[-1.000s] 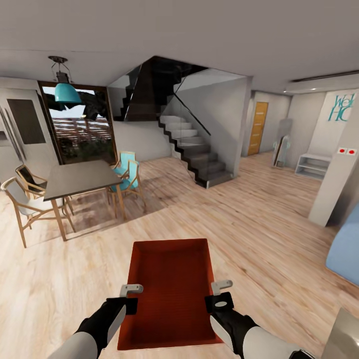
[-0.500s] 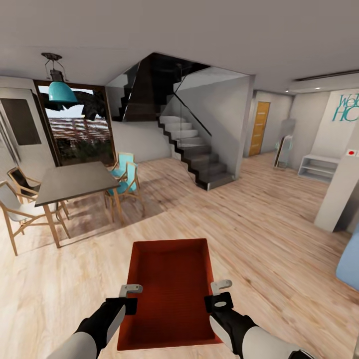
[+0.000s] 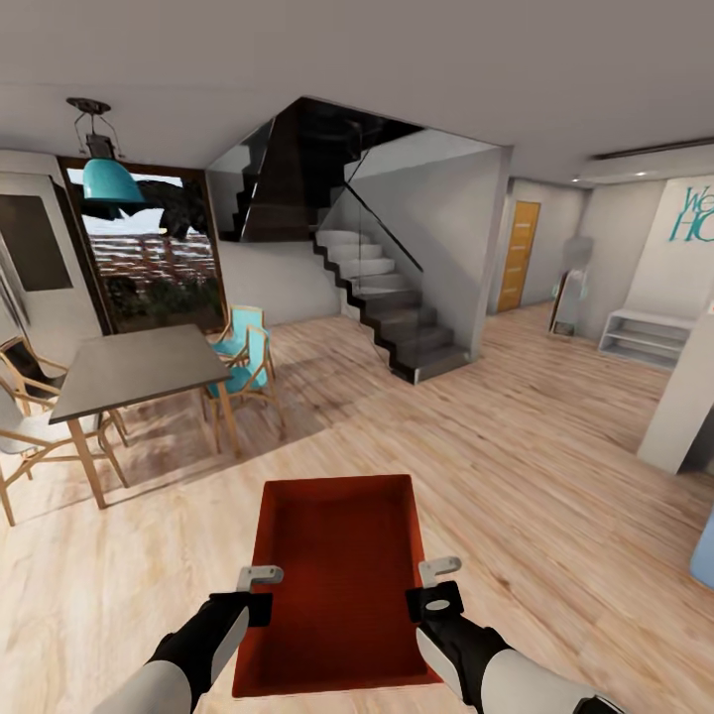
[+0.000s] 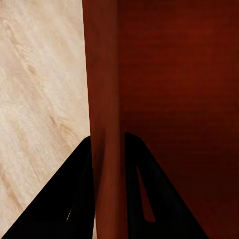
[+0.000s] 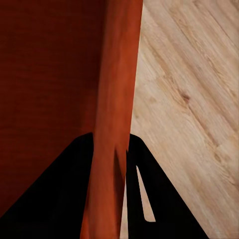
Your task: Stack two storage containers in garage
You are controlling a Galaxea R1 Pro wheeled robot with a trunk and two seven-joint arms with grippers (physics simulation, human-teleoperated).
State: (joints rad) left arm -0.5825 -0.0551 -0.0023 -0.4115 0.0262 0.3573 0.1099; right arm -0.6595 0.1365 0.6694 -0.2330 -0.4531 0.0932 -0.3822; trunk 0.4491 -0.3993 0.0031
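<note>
Head view: orange-red storage container (image 3: 337, 580) carried above light wood plank floor (image 3: 535, 466), left gripper (image 3: 260, 587) clamped on its left wall, right gripper (image 3: 439, 583) on its right wall; dining table (image 3: 139, 362) beyond.

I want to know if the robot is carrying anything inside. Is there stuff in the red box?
No, the storage container held between the left claw and right claw shows only its bare orange-red bottom.

Both arms extended forward, left tool (image 3: 260, 592) and right tool (image 3: 441, 585) apparently clamped, level, well apart.
</note>
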